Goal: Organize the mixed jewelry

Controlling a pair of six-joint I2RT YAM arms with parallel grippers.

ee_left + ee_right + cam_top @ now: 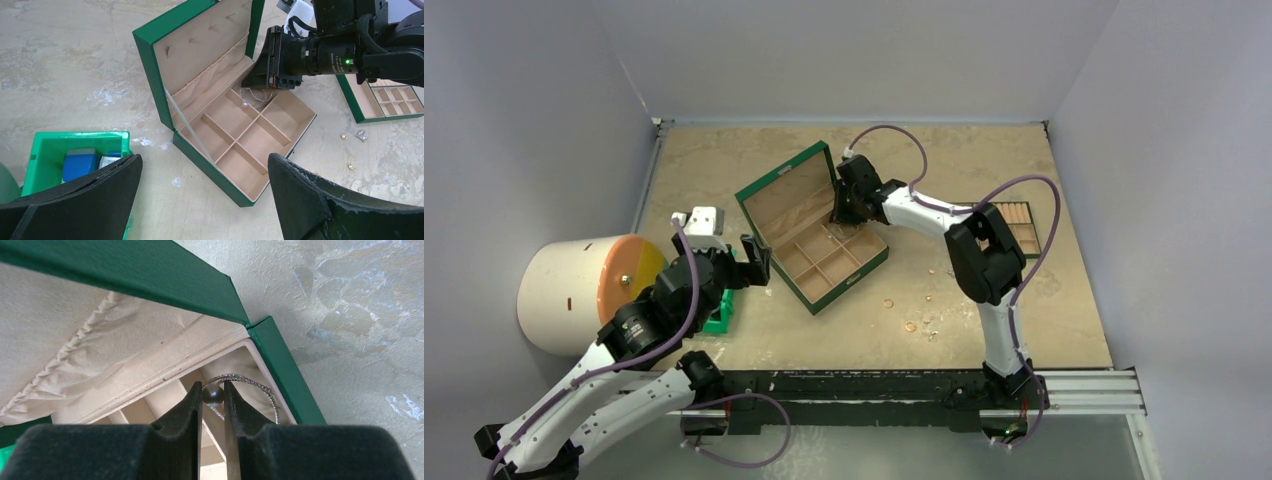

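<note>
The green box lies open mid-table, tan inside, with several compartments. My right gripper reaches down into its back right compartment, shut on a dark round bead that is joined to a thin silver hoop. The hoop hangs just inside the box's corner. The left wrist view shows that hoop under the right gripper. Loose gold rings and other small pieces lie on the table right of the box. My left gripper hovers open, left of the box, holding nothing.
A small green plastic bin with blue and white items sits under the left gripper. A second compartment tray lies behind the right arm. A white cylinder with an orange face stands at the far left. Grey walls enclose the table.
</note>
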